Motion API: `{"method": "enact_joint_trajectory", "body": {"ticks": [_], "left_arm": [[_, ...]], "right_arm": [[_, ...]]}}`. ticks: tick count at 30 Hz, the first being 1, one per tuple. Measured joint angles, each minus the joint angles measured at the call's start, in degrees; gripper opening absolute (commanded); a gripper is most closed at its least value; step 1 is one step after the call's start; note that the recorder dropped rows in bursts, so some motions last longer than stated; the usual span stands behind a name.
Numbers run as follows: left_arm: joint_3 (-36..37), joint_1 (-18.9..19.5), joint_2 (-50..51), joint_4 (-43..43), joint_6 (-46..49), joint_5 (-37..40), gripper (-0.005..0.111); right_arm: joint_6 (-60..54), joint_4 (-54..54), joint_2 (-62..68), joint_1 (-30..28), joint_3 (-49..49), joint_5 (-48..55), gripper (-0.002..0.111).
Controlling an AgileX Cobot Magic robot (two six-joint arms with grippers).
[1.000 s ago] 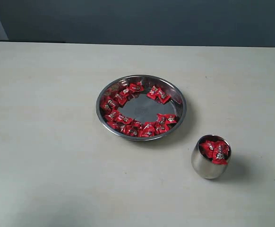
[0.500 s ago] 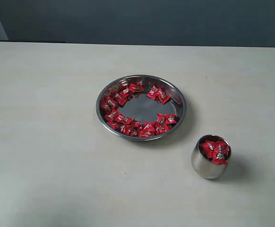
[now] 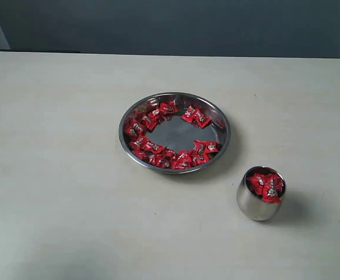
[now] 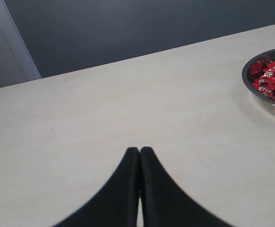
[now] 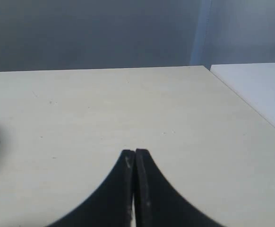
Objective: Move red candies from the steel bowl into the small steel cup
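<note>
Exterior view shows the steel bowl (image 3: 179, 135) in the middle of the pale tabletop (image 3: 59, 175), with the red candies (image 3: 152, 147) lying in a ring along its left, near and far sides and its centre bare. The small steel cup (image 3: 250, 205) stands upright to the right of the bowl and nearer, apart from it, and already holds a heap of red wrappers up to its rim. No arm is in this view.

The left gripper (image 4: 139, 151) has its black jaws pressed together with nothing between them; it hangs over bare tabletop to the left of the bowl, whose rim only just shows in the left wrist view. The right gripper (image 5: 134, 152) is likewise closed and empty, and its wrist view shows neither bowl nor cup.

My judgement is that the step in hand is the reach for another candy. The right arm looks the better choice, since the cup sits on its side. The jaws should spread before they come down, not inside the bowl. The small group at the far right of the bowl stands a little apart from the ring, so one piece there could be pinched without dragging its neighbours. The smooth steel may let the wrapper slide, so a straight, vertical approach helps. With the cup so full, release low over its middle, or the candy may roll off.
</note>
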Motion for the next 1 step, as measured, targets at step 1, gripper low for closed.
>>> {"method": "enact_joint_trajectory", "body": {"ticks": [1], "left_arm": [[0.00, 0.00, 0.00, 0.00, 0.00, 0.00, 0.000]], "right_arm": [[0.00, 0.00, 0.00, 0.00, 0.00, 0.00, 0.000]]}}
